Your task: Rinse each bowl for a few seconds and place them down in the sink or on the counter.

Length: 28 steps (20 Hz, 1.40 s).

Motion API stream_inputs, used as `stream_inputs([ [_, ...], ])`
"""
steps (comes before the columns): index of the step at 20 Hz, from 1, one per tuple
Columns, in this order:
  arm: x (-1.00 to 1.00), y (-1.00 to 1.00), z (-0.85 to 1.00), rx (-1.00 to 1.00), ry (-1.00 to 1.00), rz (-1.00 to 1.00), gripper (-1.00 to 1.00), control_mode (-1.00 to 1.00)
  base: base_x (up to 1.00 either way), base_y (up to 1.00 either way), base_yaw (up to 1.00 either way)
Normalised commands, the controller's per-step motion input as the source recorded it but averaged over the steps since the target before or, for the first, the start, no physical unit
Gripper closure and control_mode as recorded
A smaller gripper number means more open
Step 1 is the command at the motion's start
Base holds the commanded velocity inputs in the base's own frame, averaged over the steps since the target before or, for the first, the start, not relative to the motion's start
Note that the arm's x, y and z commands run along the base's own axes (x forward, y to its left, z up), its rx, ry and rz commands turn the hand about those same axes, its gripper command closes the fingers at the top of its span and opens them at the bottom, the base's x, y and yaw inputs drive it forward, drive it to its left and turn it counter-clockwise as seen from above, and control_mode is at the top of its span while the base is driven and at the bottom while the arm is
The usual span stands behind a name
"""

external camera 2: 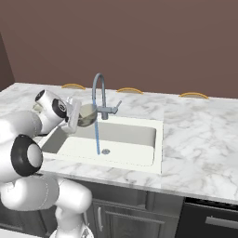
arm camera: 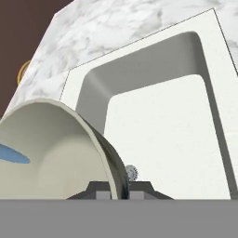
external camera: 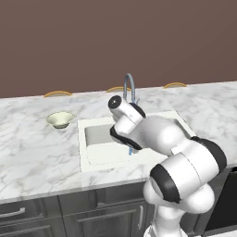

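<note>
Rinsing grey bowl (external camera 2: 87, 115) under faucet (external camera 2: 98, 93) stream, frame centre-left | pincer (arm camera: 120, 188) clenched on its rim, tilting it over sink (external camera 2: 139, 153) to drain | cream bowl (external camera: 60, 119) waits on bench (external camera: 37, 152), left.

White Franka arm (external camera: 185, 171) with dark joint bands rises at 5 o'clock of left base view, at 8 o'clock of right base view. Upper links bulky, folded; forearm reaches forward and low. Wrist turned sideways, hand roughly level. Two-finger claw (arm camera: 119, 193) at 6 o'clock of hand view, jaws pinched together on rim of grey-beige metallic round bowl (external camera 2: 87, 115), one dark fingertip on each side of wall. Bowl tipped on its side in grip.
</note>
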Motion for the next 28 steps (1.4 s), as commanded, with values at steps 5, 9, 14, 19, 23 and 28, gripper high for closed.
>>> stream_inputs([
  [5, -0.19, 0.28, 0.23, 0.11, 0.04, 0.00, 1.00, -1.00, 0.00, 0.00, 0.00],
  [9, -0.11, 0.29, 0.42, 0.08, 0.02, 0.00, 1.00, -1.00, 0.00, 0.00, 0.00],
  [14, -0.10, 0.34, 0.31, 0.06, 0.04, 0.03, 1.00, -1.00, 0.00, 0.00, 0.00],
  [19, -0.11, 0.48, 0.15, 0.01, 0.05, 0.07, 1.00, -1.00, 0.00, 0.00, 0.00],
  [23, -0.09, 0.60, 0.03, 0.00, 0.02, 0.08, 1.00, -1.00, 0.00, 0.00, 0.00],
  [28, -0.03, 0.59, 0.00, 0.00, 0.04, 0.06, 1.00, -1.00, 0.00, 0.00, 0.00],
])
